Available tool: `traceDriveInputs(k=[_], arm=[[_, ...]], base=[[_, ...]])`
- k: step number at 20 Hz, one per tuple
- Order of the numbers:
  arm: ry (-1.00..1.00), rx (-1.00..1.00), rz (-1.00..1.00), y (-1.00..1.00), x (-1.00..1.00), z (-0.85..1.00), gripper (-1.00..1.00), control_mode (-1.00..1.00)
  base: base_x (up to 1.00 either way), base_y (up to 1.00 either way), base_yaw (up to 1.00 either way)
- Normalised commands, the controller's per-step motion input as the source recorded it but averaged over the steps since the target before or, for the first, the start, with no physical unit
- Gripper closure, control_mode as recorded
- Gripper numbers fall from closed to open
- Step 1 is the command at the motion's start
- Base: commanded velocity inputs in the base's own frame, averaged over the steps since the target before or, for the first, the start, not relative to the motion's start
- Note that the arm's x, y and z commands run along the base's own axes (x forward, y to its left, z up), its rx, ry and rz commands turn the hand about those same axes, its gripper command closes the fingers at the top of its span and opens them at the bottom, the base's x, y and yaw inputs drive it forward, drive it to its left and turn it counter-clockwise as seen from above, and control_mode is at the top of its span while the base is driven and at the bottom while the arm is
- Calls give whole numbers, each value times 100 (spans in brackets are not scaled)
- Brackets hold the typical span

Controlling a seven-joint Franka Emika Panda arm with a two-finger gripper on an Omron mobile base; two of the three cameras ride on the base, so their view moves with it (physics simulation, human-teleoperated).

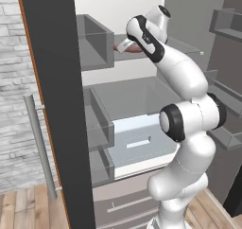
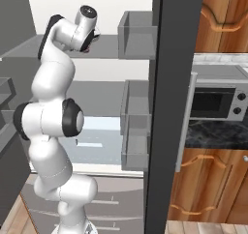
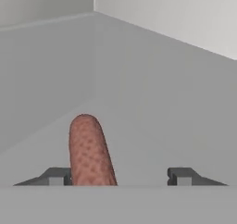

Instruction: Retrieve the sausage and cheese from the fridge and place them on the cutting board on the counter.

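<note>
**A:** Your end effector (image 3: 119, 176) is down on the grey upper shelf (image 3: 152, 126) of the tall grey-silver fridge (image 1: 101, 105), jaws apart around the thin reddish-brown sausage (image 3: 89, 151). Nothing is gripped yet; the sausage sits beside the left fingertip (image 3: 56, 176), with a wide gap to the right one.

**B:** So do I just squeeze?

**A:** Centre first if you can, then squeeze evenly, or the round sausage may roll away. In the left base view I think that reddish sliver by the wrist is the sausage (image 1: 133, 48), but it's mostly hidden.
</note>
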Motion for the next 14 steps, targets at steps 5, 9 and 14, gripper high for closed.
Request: traceDriveInputs(k=[5, 9, 14], arm=[[16, 0, 9, 13, -30, -40, 100, -100], [0, 0, 8, 0, -64, -32, 100, -100], [-6, 0, 3, 0, -88, -26, 100, -100]], base=[[0, 0, 0], [0, 0, 0], [0, 0, 0]])
